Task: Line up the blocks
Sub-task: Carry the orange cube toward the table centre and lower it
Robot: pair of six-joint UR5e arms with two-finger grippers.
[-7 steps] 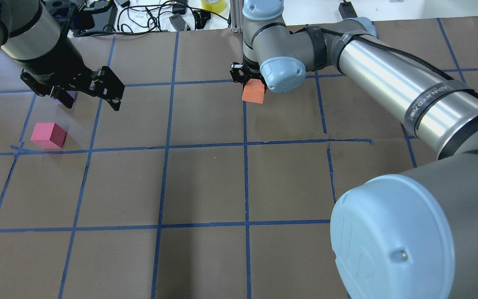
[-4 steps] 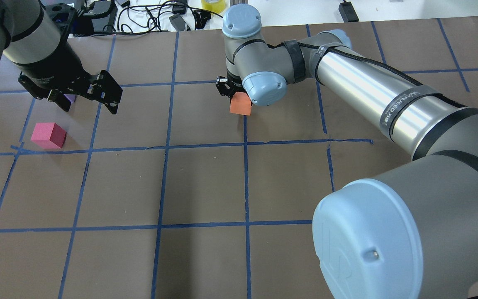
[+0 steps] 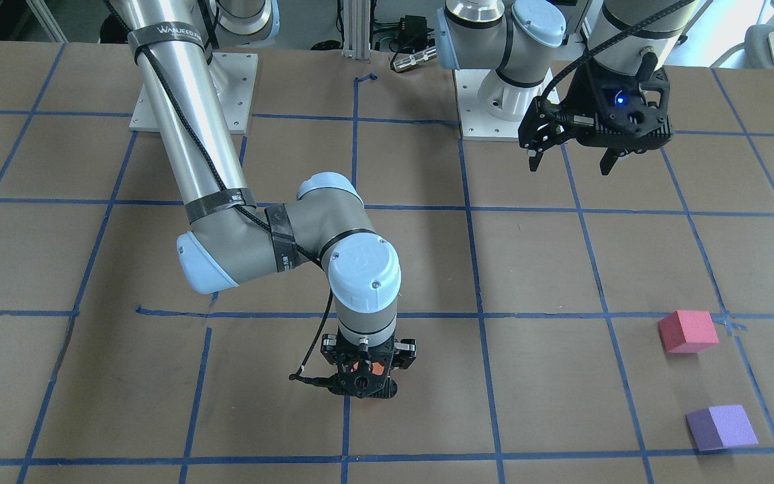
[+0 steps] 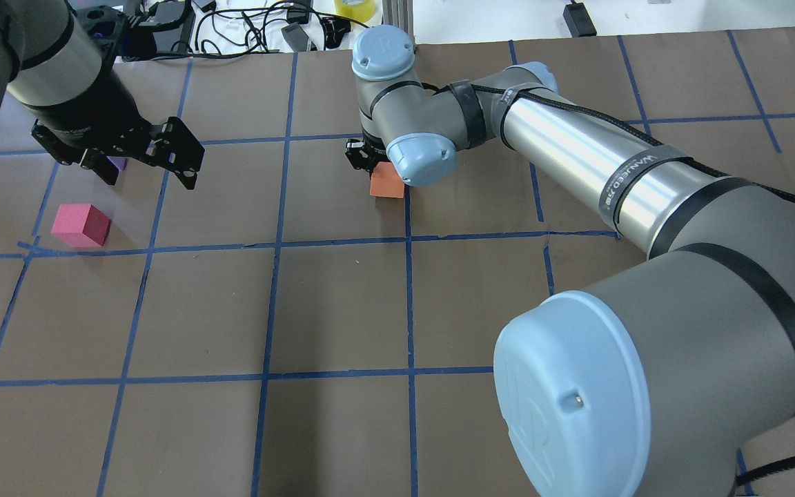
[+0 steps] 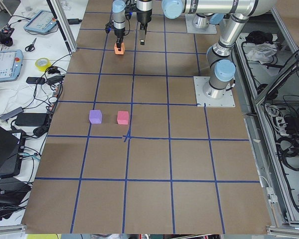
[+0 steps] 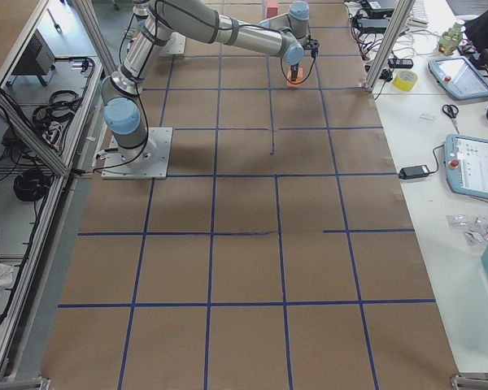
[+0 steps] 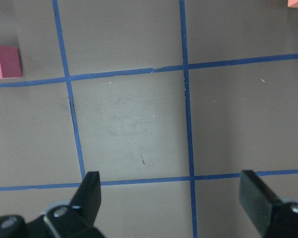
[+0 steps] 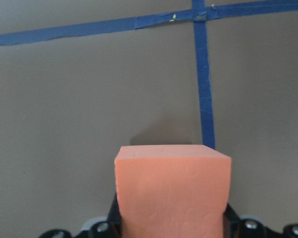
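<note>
My right gripper (image 4: 378,172) is shut on the orange block (image 4: 387,183) and holds it low over the brown table, just left of a blue tape line. The block fills the bottom of the right wrist view (image 8: 173,191). The pinkish-red block (image 4: 81,225) lies at the far left. The purple block (image 4: 118,163) lies just beyond it, mostly hidden behind my left gripper (image 4: 148,177). The front-facing view shows both apart on the table, the pinkish-red block (image 3: 688,331) and the purple block (image 3: 721,427). My left gripper (image 3: 570,166) is open, empty and raised above the table.
Blue tape lines (image 4: 408,238) divide the brown paper-covered table (image 4: 335,310) into squares. Cables, a tape roll (image 4: 355,8) and devices lie past the far edge. My right arm's large elbow (image 4: 646,386) blocks the lower right of the overhead view.
My right gripper has carried the orange block leftward and a little nearer in the overhead view. My left gripper has hardly moved and stays open.
</note>
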